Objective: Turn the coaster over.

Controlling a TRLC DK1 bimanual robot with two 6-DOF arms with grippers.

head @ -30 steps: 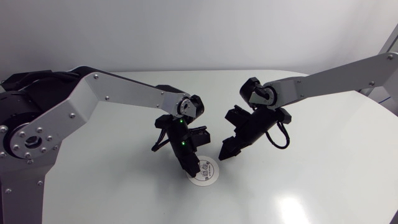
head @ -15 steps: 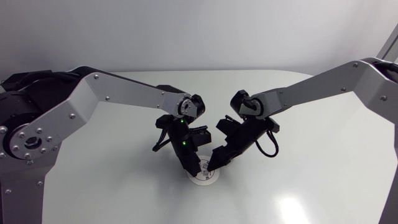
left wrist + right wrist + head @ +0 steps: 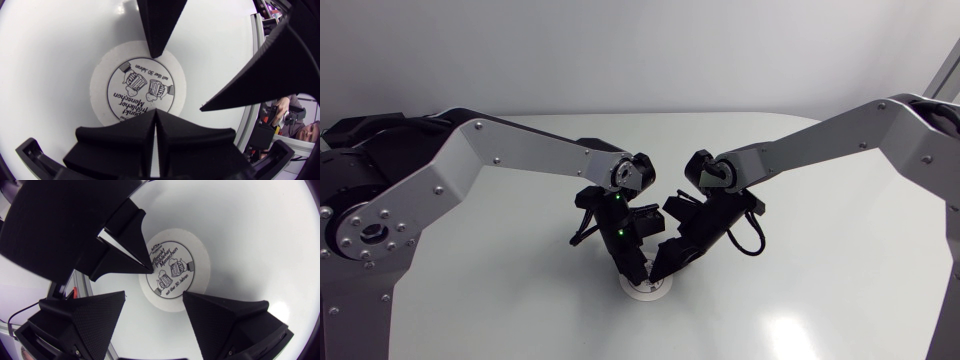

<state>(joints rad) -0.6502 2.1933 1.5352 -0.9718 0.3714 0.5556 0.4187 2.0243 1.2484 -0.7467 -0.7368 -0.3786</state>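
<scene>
The coaster (image 3: pixel 649 291) is a round white card with black print facing up, flat on the table. In the head view both grippers meet just above it. My left gripper (image 3: pixel 632 270) is shut with nothing between its fingers, and in the left wrist view its joined tips (image 3: pixel 156 111) rest at the edge of the coaster (image 3: pixel 137 90). My right gripper (image 3: pixel 666 267) is open. In the right wrist view its fingers (image 3: pixel 154 297) stand apart over the near rim of the coaster (image 3: pixel 175 270). The left gripper's point (image 3: pixel 150 269) touches the print.
The white table (image 3: pixel 800 280) lies bare around the coaster, its curved back edge behind both arms. The two grippers stand very close together, the right one's fingers (image 3: pixel 155 50) reaching over the coaster's far side in the left wrist view.
My right gripper has come down and leftward to the coaster, beside the left gripper, and its fingers stand wider. The left gripper has hardly moved and stays shut.
</scene>
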